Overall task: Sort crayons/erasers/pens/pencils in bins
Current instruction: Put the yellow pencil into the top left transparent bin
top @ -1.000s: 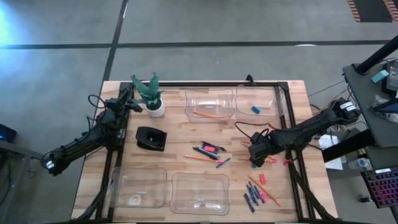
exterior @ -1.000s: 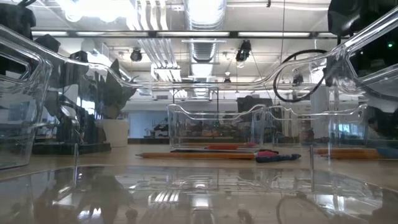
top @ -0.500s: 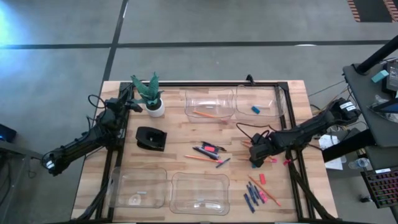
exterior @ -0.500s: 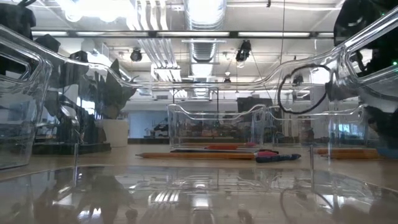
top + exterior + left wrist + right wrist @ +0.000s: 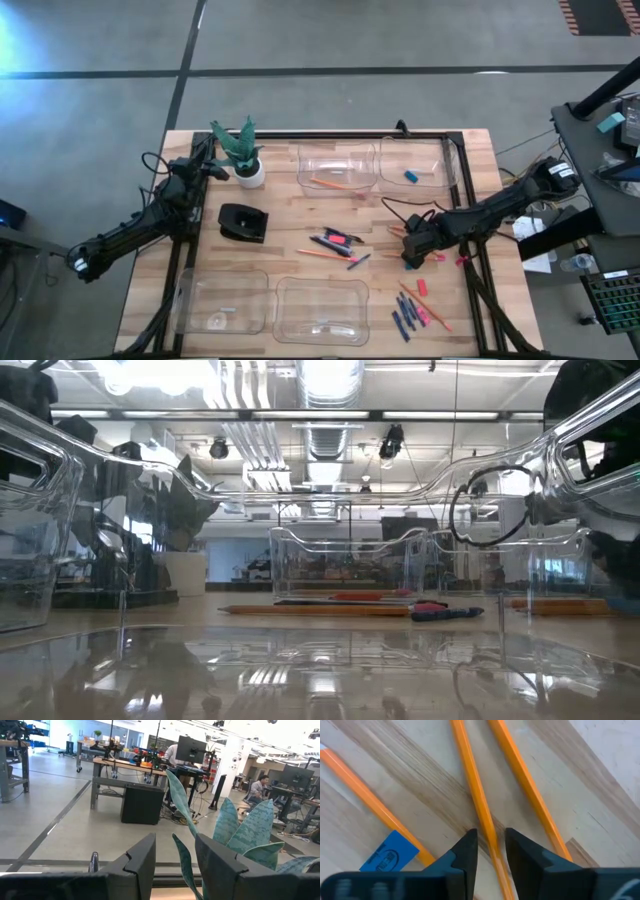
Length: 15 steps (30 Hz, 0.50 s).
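Left gripper [image 5: 213,164] waits by the plant [image 5: 241,148] at the table's [image 5: 280,230] far-left corner, fingers [image 5: 145,865] slightly parted, holding nothing. Mid-table we see pens [image 5: 333,243]; one pencil [image 5: 333,184] lies in a far bin [image 5: 337,167]. Right gripper [image 5: 490,851] sits low at the right edge, fingers narrowly straddling a pencil [image 5: 475,790]. Crayons [image 5: 405,317] lie near-right.

Orange pencils [image 5: 475,795] on the light wood-grain table [image 5: 280,220], 1 with a blue eraser against it. 4 clear bins [image 5: 335,165], light-blue eraser [image 5: 410,176], dark-blue crayons [image 5: 403,318], pink erasers [image 5: 421,287]. Black box [image 5: 242,222], white pot [image 5: 250,176] with a green mottled plant [image 5: 236,141], dark grippers [image 5: 489,851].
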Motion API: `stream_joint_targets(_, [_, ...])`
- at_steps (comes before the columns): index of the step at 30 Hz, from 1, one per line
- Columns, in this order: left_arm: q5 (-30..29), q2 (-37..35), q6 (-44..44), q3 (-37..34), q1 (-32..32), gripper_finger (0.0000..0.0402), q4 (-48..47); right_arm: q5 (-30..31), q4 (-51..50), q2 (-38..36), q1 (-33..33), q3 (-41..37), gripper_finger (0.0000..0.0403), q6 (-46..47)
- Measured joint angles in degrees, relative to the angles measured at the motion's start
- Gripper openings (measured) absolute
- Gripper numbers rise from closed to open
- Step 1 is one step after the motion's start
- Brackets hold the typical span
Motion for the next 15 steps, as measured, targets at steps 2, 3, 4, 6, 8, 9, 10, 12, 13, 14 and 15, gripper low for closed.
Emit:
stream_joint_targets(2, [0.0, 0.0, 0.0, 0.0, 0.0, 0.0125, 0.0, 0.1, 0.0, 0.0, 0.0, -0.1, 0.0089, 0.0])
stream_joint_targets(3, [0.0, 0.0, 0.0, 0.0, 0.0, 0.0125, 0.0, 0.1, 0.1, 0.0, 0.0, -0.2, 0.0089, 0.0])
stream_joint_targets(4, [0.0, 0.0, 0.0, 0.0, 0.0, 0.0125, 0.0, 0.1, 0.1, 0.0, 0.0, -0.2, 0.0089, 0.0])
stream_joint_targets(6, [0.0, 0.0, 0.0, 0.0, 0.0, 0.0125, 0.0, 0.2, 0.2, 0.0, 0.0, -0.4, 0.0089, 0.1])
stream_joint_targets(8, [0.0, 0.0, 0.0, 0.0, 0.0, 0.0125, 0.0, 0.3, 0.2, 0.3, 0.0, -0.4, 0.0089, 0.7])
stream_joint_targets(9, [0.0, 0.0, 0.0, 0.0, 0.0, 0.0125, 0.0, 0.3, 0.2, 0.6, 0.0, -0.4, 0.0088, 0.8])
stream_joint_targets(10, [0.0, 0.0, 0.0, 0.0, 0.0, 0.0125, 0.0, 0.4, 0.2, 1.1, 0.0, -0.4, 0.0088, 0.9])
stream_joint_targets(12, [0.0, 0.0, 0.0, 0.0, 0.0, 0.0125, 0.0, 0.4, 0.2, 2.7, 0.0, -0.4, 0.0084, 1.0])
stream_joint_targets(13, [0.0, 0.0, 0.0, 0.0, 0.0, 0.0125, 0.0, 0.4, 0.2, 3.6, 0.0, -0.4, 0.0081, 1.0])
stream_joint_targets(14, [0.0, 0.0, 0.0, 0.0, 0.0, 0.0125, 0.0, 0.4, 0.2, 4.6, 0.0, -0.4, 0.0076, 1.0])
stream_joint_targets(15, [0.0, 0.0, 0.0, 0.0, 0.0, 0.0125, 0.0, 0.4, 0.2, 5.7, 0.0, -0.4, 0.0071, 1.0])
